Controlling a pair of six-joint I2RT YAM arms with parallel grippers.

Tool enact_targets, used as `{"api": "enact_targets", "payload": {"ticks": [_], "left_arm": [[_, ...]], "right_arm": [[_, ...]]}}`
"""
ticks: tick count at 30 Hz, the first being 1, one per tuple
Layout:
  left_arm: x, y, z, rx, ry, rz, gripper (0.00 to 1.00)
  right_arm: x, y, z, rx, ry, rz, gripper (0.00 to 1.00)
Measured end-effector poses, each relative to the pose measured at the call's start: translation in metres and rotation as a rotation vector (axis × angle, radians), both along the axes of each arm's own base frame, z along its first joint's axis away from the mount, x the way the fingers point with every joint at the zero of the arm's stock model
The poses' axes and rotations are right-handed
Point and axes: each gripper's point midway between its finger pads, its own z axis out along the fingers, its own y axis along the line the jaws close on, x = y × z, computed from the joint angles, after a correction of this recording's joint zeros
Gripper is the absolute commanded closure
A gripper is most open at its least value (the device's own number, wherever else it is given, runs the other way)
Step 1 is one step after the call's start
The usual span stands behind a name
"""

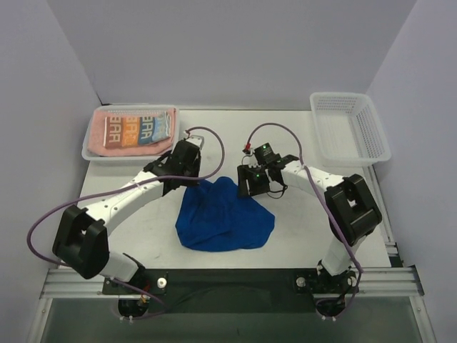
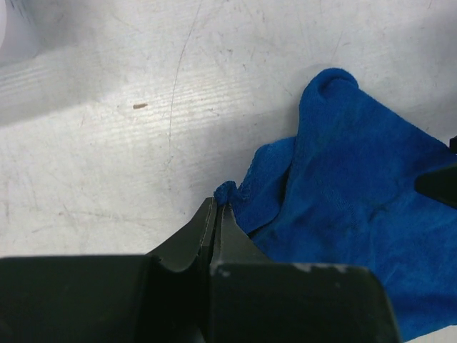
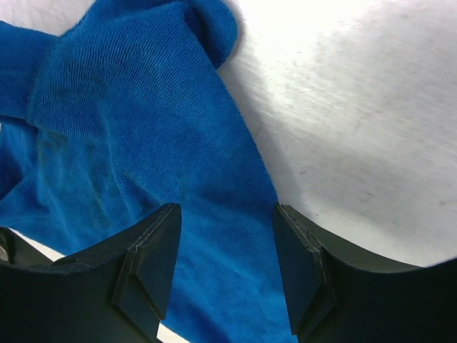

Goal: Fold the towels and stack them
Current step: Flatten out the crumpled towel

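A royal-blue towel [image 1: 225, 218] lies crumpled on the table between my arms. My left gripper [image 1: 190, 184] is shut on a small corner of the blue towel [image 2: 357, 186] at its far left edge; a blue nub pokes out past the gripper's [image 2: 216, 204] closed tips. My right gripper [image 1: 254, 187] hovers open over the towel's far right edge, and the blue towel [image 3: 143, 143] fills the gap between the right gripper's [image 3: 225, 211] jaws. A folded multicoloured lettered towel [image 1: 139, 128] rests on a salmon-pink towel [image 1: 118, 149] in the left basket.
The left white basket [image 1: 88, 148] sits at the table's far left corner. A second white mesh basket [image 1: 350, 127] stands at the far right with nothing showing inside. Grey walls close in on three sides.
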Motion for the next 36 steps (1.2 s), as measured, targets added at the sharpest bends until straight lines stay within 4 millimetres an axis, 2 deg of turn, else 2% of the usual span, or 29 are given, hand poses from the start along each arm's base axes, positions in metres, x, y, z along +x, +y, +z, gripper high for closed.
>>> {"api": "enact_targets", "payload": {"ticks": [2,5,6,8,11,13,18,22,25,28,29,30,32,33,36], "left_arm": [[-0.007,0.005,-0.003,0.002,0.012,0.008,1.0],[-0.017,0.013,-0.007,0.004,0.021,0.022,1.0],[-0.02,0.016,-0.008,0.005,0.025,0.026,1.0],[-0.023,0.024,-0.01,0.004,0.031,0.044,1.0],[-0.024,0.04,-0.014,0.0,0.039,0.095,1.0],[-0.024,0.055,-0.018,-0.002,0.051,0.14,1.0],[-0.024,0.09,-0.025,-0.015,0.069,0.258,1.0],[-0.029,0.102,-0.036,-0.034,0.101,0.309,1.0],[-0.035,0.111,-0.048,-0.055,0.134,0.348,1.0],[-0.041,0.12,-0.058,-0.077,0.164,0.391,1.0],[-0.042,0.122,-0.059,-0.089,0.167,0.404,1.0],[-0.042,0.124,-0.059,-0.098,0.169,0.413,1.0],[-0.042,0.125,-0.058,-0.118,0.165,0.421,1.0],[-0.041,0.125,-0.057,-0.126,0.162,0.422,1.0],[-0.039,0.12,-0.055,-0.154,0.159,0.405,1.0]], "right_arm": [[-0.004,0.005,-0.008,-0.009,0.01,0.022,0.49],[-0.009,0.01,-0.016,-0.027,0.007,0.049,0.59],[-0.011,0.009,-0.018,-0.035,0.006,0.054,0.8],[-0.017,0.008,-0.024,-0.048,0.004,0.074,0.99],[-0.029,-0.001,-0.031,-0.074,0.013,0.073,1.0],[-0.039,-0.011,-0.029,-0.089,0.01,0.067,1.0],[-0.063,-0.03,0.002,-0.062,-0.048,0.059,1.0],[-0.091,-0.045,0.013,-0.032,-0.061,0.036,1.0],[-0.116,-0.065,0.019,-0.016,-0.064,-0.038,1.0],[-0.126,-0.085,0.035,0.006,-0.105,-0.163,1.0],[-0.127,-0.09,0.042,0.015,-0.119,-0.207,0.97],[-0.127,-0.094,0.045,0.019,-0.127,-0.247,0.8],[-0.13,-0.105,0.048,0.007,-0.125,-0.326,0.63],[-0.132,-0.109,0.047,-0.007,-0.115,-0.343,0.51],[-0.135,-0.115,0.041,-0.061,-0.093,-0.339,0.44]]}}
